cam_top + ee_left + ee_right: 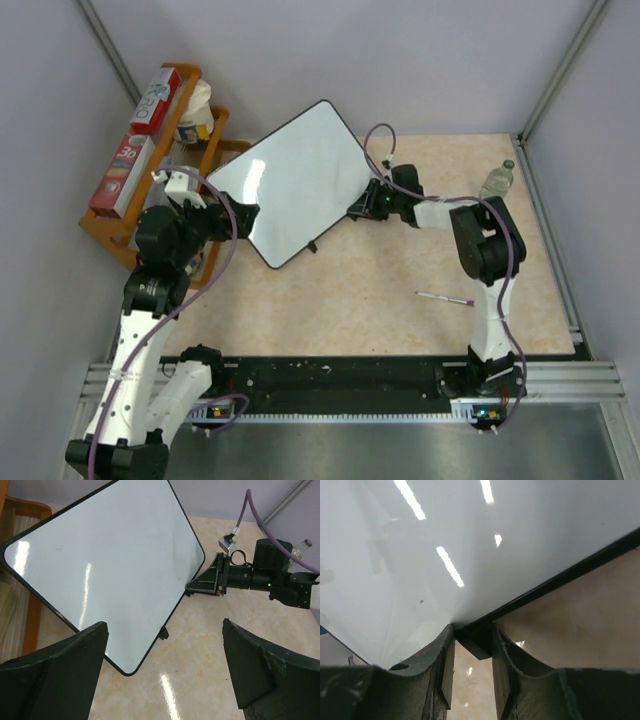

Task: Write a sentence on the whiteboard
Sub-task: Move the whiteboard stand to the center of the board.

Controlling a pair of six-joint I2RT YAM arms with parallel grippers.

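Note:
The whiteboard (pixel 290 180) is turned diagonally at the back middle of the table, and its left corner reaches over the wooden rack. Its glossy face is blank in every view, so no sentence shows. My right gripper (pixel 360 208) is shut on the board's right edge, and in the right wrist view (pixel 473 635) its fingers clamp the black frame at a small foot (pixel 476 649). My left gripper (pixel 243 215) is wide open and empty. In the left wrist view (pixel 164 625) it is held high, well away from the board's near corner (pixel 125 671).
A pink-capped marker (pixel 445 297) lies on the table to the right. A clear bottle (pixel 497 180) stands at the back right. The wooden rack (pixel 115 235) holding boxes stands at the left wall. The walls close in on three sides.

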